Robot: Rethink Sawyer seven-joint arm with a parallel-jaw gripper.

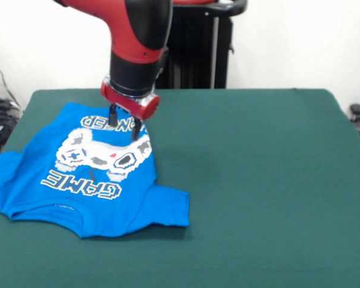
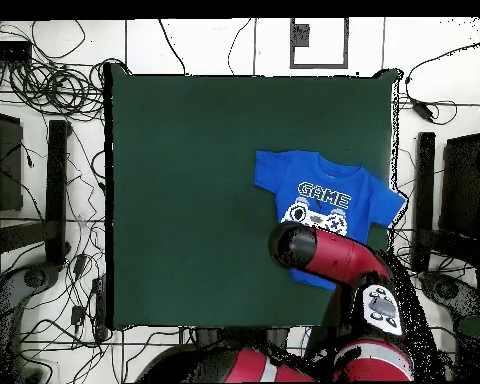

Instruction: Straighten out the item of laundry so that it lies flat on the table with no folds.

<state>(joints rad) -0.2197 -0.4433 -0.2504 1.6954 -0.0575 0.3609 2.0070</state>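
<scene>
One table [image 1: 264, 198] with a dark green top carries everything we see, and most of its surface is bare. We note the red and black arm [image 2: 329, 258] as the next largest item; in the overhead view it reaches in from the bottom edge of the table and covers the lower part of the shirt. We find the blue shirt [image 1: 42, 195] print side up beside one side edge of the table, toward the corner at the robot's end; in the front view one sleeve hangs past that edge. The shirt is mostly spread out, and the fabric near its neck end is flat and both sleeves are spread out. We read the white lettering and the game-controller print [image 1: 102, 157] clearly. The gripper [image 1: 123, 125] sits over the lettering at the hem end, with its two fingers set apart and pointing down at the cloth. We cannot tell whether the tips touch the fabric; they grip nothing.
</scene>
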